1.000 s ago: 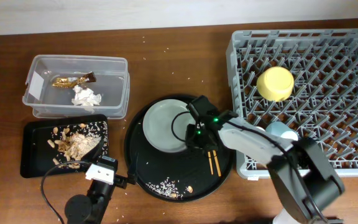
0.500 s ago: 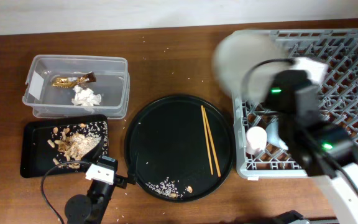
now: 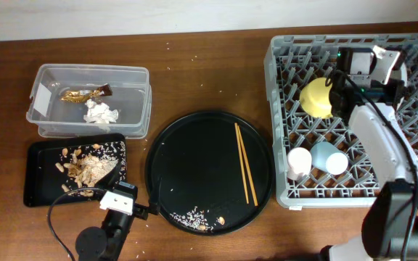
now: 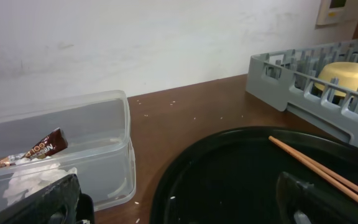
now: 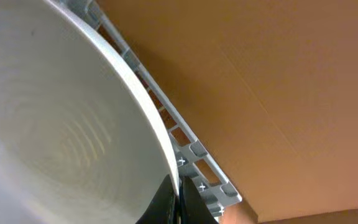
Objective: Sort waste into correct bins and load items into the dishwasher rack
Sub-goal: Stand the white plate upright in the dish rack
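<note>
My right gripper (image 3: pixel 374 67) is shut on the rim of the pale grey-green plate (image 3: pixel 392 64) and holds it on edge over the back of the grey dishwasher rack (image 3: pixel 285 192). In the right wrist view the plate (image 5: pixel 61 124) fills the left, with the fingertips (image 5: pixel 166 202) pinching its rim. The yellow bowl (image 3: pixel 318 98), pink cup (image 3: pixel 298 162) and blue cup (image 3: pixel 330 156) sit in the rack. Two chopsticks (image 3: pixel 243 163) lie on the round black tray (image 3: pixel 173 181). My left gripper (image 3: pixel 133 204) is open and empty at the tray's front left.
The clear tub (image 3: pixel 129 80) at the back left holds the gold wrapper (image 3: pixel 82 93) and white tissue (image 3: pixel 100 112). The shallow black tray (image 3: pixel 38 181) in front of it holds food scraps (image 3: pixel 85 167). Rice grains (image 3: pixel 194 216) lie on the round tray.
My right gripper lifted the plate off the round tray and carried it right, over the rack's back part. The chopsticks now lie uncovered. The left arm has not moved.
</note>
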You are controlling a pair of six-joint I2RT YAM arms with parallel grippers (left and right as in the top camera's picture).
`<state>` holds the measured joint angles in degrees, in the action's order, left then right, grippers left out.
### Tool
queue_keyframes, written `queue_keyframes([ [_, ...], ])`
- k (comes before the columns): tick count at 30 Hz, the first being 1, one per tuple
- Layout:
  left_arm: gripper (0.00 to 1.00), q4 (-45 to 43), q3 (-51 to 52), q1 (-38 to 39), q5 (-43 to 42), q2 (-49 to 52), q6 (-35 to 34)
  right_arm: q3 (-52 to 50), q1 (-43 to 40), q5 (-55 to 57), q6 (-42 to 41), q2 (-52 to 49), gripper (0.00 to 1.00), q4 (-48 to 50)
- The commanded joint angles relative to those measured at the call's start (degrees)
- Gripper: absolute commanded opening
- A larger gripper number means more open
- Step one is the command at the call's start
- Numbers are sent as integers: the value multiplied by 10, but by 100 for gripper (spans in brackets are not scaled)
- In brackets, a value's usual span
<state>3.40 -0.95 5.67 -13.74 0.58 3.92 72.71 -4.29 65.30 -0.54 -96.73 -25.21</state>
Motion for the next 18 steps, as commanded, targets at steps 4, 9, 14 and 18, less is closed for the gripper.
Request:
queue_keyframes([
  [4, 99, -1, 4, -2, -9, -3, 9, 3, 36, -59, 23, -2, 75, -44],
  [9, 99, -1, 4, -2, -9, -3, 9, 77, 167, -199, -16, 82, 77, -193],
  [14, 99, -1, 4, -2, -9, -3, 9, 106, 330, -667, -148, 96, 50, -380],
  [18, 99, -1, 4, -2, -9, -3, 9, -8, 390, -685, -264, 35, 29, -350],
])
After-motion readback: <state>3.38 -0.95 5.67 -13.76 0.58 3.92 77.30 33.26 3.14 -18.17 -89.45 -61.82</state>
